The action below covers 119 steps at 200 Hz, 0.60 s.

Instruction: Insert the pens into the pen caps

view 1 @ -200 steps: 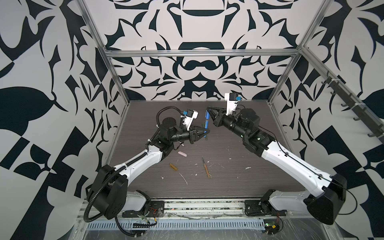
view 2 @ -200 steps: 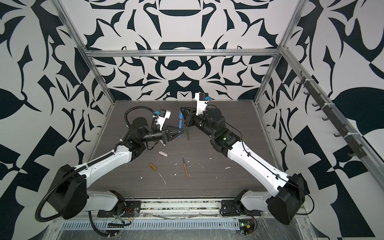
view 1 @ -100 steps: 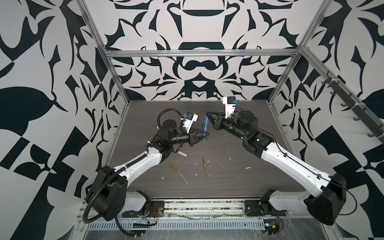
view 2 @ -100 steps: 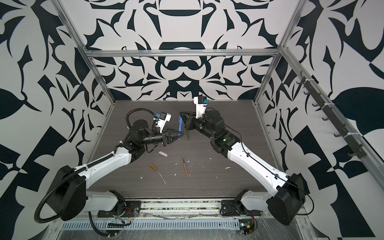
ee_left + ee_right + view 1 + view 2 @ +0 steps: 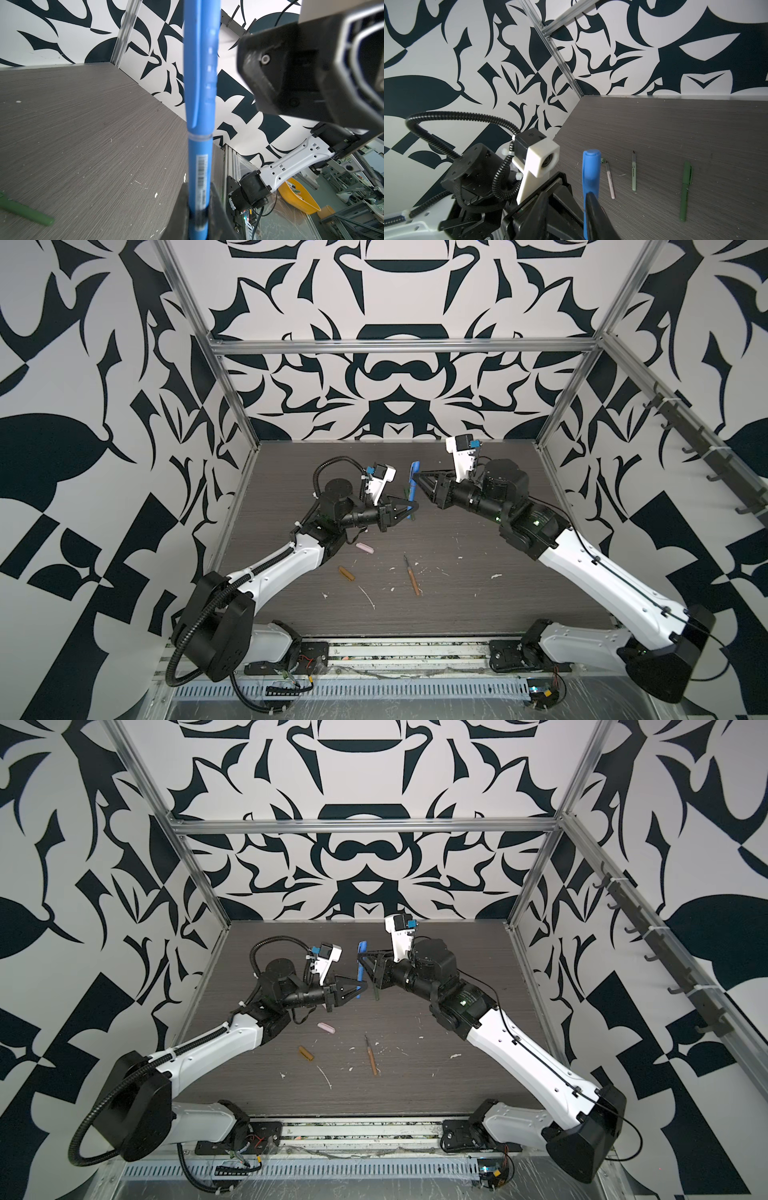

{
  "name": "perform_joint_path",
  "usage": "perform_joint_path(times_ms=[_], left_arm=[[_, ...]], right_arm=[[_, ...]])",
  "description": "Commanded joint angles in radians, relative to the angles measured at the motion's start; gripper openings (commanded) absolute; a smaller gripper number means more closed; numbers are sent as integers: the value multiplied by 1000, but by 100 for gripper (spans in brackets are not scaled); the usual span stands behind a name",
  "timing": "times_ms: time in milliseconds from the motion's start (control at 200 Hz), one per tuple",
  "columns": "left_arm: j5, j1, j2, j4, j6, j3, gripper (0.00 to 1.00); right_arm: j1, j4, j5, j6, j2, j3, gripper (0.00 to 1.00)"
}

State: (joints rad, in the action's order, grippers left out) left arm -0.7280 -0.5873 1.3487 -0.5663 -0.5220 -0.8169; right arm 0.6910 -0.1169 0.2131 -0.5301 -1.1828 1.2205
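The left gripper [image 5: 411, 509] sits just left of centre in both top views. Its jaws are pinched on the lower barrel of the blue pen [image 5: 412, 493], holding it upright above the surface [image 5: 478, 585]. The left wrist view shows the barrel clamped between the two dark fingers [image 5: 180, 209], the barcode label just above them. The blue cap [image 5: 200, 62] is seated on the pen's upper end, with its clip running down one side.

The right gripper [image 5: 420, 487] is level with the cap, immediately to the right of it in a top view. Its jaws are spread and hold nothing. In the left wrist view there is a clear gap between that gripper and the cap.

In the right wrist view, three pens lie flat on the surface beyond the blue one: a pale pink pen [image 5: 610, 180] and a pale green pen [image 5: 634, 172], both with bare dark tips, and a dark green pen [image 5: 685, 191] with a cap on.

Lower in the top views lie a pink cap [image 5: 365, 548], an orange-brown cap [image 5: 347, 573] and, right of it, an uncapped orange-brown pen [image 5: 411, 574], among white flecks [image 5: 368, 597].
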Motion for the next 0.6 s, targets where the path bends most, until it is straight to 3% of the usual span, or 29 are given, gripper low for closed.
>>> perform_joint_path(times_ms=[0,285,590], left_arm=[[-6,5,10,-11,21,-27,0],[-20,-2,4,-11,49,-27,0],[-19,-6,-5,0,60,-27,0]], right_arm=[[5,-25,-22,51,28,58,35],[-18,-115,-98,86,-87,215,34],[-19,-143,29,68,-155,234,26]])
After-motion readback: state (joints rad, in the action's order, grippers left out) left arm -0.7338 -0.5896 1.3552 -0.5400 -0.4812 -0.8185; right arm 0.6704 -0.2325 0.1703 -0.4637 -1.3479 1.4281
